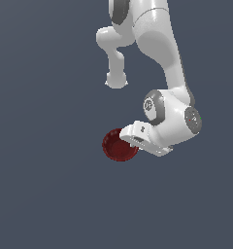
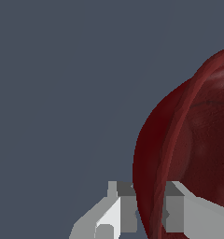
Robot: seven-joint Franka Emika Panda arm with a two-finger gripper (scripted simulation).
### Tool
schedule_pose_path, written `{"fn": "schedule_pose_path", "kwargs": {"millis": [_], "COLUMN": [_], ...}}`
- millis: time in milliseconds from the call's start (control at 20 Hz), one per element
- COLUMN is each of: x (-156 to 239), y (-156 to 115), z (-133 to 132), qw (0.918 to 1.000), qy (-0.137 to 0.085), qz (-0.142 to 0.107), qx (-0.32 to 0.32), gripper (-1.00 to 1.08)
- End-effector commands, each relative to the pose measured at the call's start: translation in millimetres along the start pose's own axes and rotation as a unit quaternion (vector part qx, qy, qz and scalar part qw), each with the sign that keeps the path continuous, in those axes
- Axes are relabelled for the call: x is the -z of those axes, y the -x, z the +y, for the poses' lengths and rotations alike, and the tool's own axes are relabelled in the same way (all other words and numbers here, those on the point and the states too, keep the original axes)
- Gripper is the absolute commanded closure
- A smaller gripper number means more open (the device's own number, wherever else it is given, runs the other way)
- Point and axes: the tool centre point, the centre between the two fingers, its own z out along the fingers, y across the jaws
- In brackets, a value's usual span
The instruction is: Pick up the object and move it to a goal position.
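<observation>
In the exterior view the dark red dish [image 1: 118,145] sits just below the frame's centre, its right edge hidden under the white gripper [image 1: 136,141]. Plain grey ground [image 1: 45,194] spreads wide around it, with open room to the left and below. In the wrist view the gripper [image 2: 149,212] has its jaws narrowed onto the dish [image 2: 193,140], one finger [image 2: 121,210] outside the raised rim and the other inside it.

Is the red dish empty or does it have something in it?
Empty as far as shown: the red dish has a bare inside, though the hand straddling its rim covers one edge.
</observation>
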Motion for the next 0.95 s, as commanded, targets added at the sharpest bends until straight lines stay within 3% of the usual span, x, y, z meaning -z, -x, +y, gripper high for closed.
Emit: {"fn": "schedule_pose_path", "kwargs": {"millis": [0,400,900], "x": [8,22,26], "y": [-15,-43,-53], "z": [10,27,32], "qw": [1.0,1.0,1.0], "qy": [0.0,0.0,0.0], "qz": [0.001,0.001,0.001], "qx": [0.0,0.0,0.0], "gripper": [1.08,1.08,1.08]}}
